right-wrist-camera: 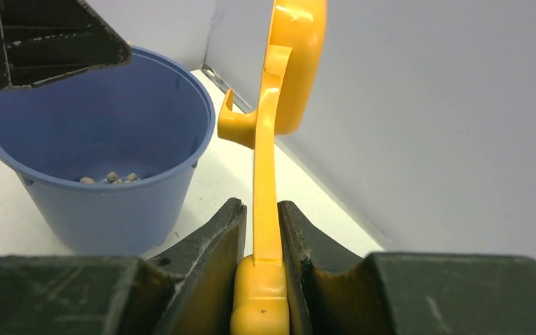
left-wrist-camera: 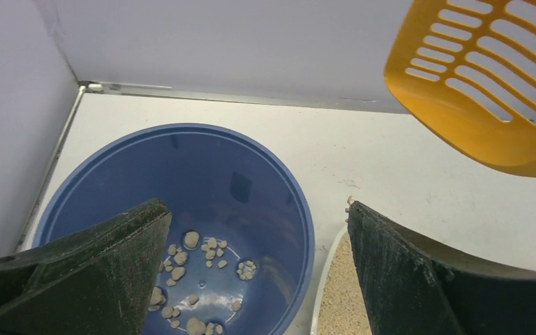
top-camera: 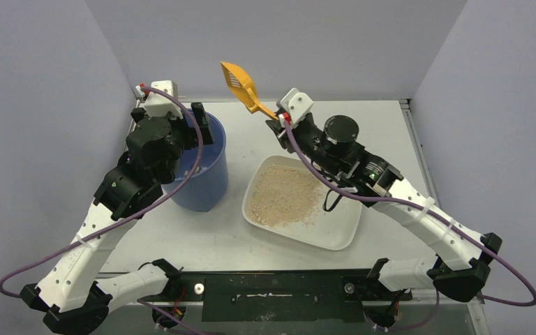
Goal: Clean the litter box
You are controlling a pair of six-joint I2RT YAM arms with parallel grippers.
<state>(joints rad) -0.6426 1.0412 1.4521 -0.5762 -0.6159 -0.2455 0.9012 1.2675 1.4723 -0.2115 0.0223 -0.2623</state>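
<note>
The litter box point(top-camera: 336, 225) is a shallow cream-white tray at mid table, with tan sand heaped toward its far left. My right gripper point(top-camera: 276, 121) hangs above the tray's far edge, shut on the handle of an orange slotted scoop point(top-camera: 240, 82). The scoop's head is raised and tilted, up and to the left. In the right wrist view both fingers clamp the handle point(right-wrist-camera: 265, 174). My left gripper point(top-camera: 194, 129) stands open over the blue bucket point(top-camera: 206, 183), holding nothing. In the left wrist view the bucket point(left-wrist-camera: 251, 181) holds several grey clumps point(left-wrist-camera: 202, 251), and the tray rim point(left-wrist-camera: 324, 279) shows beside it.
The bucket stands just left of the tray, close to the left wall. Walls close in the table at the back and on both sides. The scoop head point(left-wrist-camera: 488, 84) hangs high and to the right of the bucket. Both arm bases sit at the near edge.
</note>
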